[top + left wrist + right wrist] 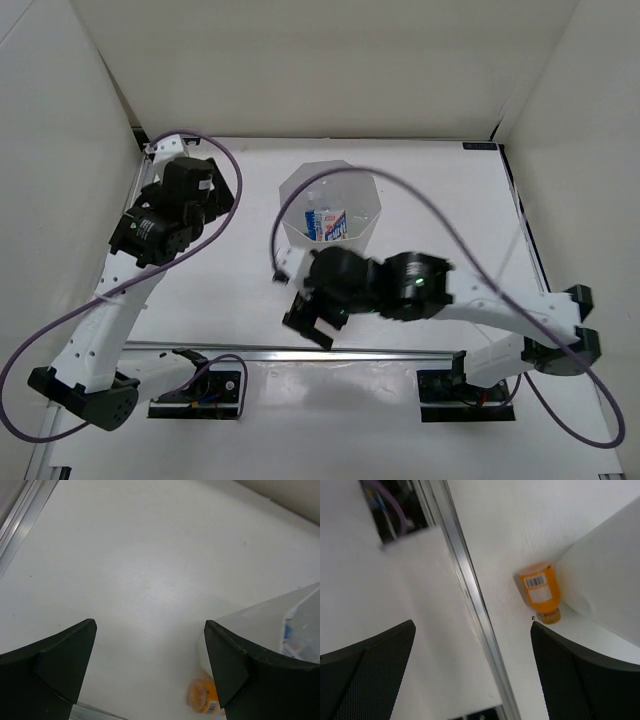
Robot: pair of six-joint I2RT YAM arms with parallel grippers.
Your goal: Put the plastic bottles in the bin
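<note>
left hand: wide open, empty, over tabletop | right hand: wide open, empty, high near bin | orange bottle: lying just beside bin | blue-label bottle: inside bin

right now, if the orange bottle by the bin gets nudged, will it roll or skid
Likely rolls: the orange bottle lies on its side on a smooth tabletop. Small and plastic-looking, so probably light and easily knocked. The bin wall beside it may block it.

The bin was translucent white plastic. The orange bottle looked glossy, the desk matt white, the rail brushed metal.
</note>
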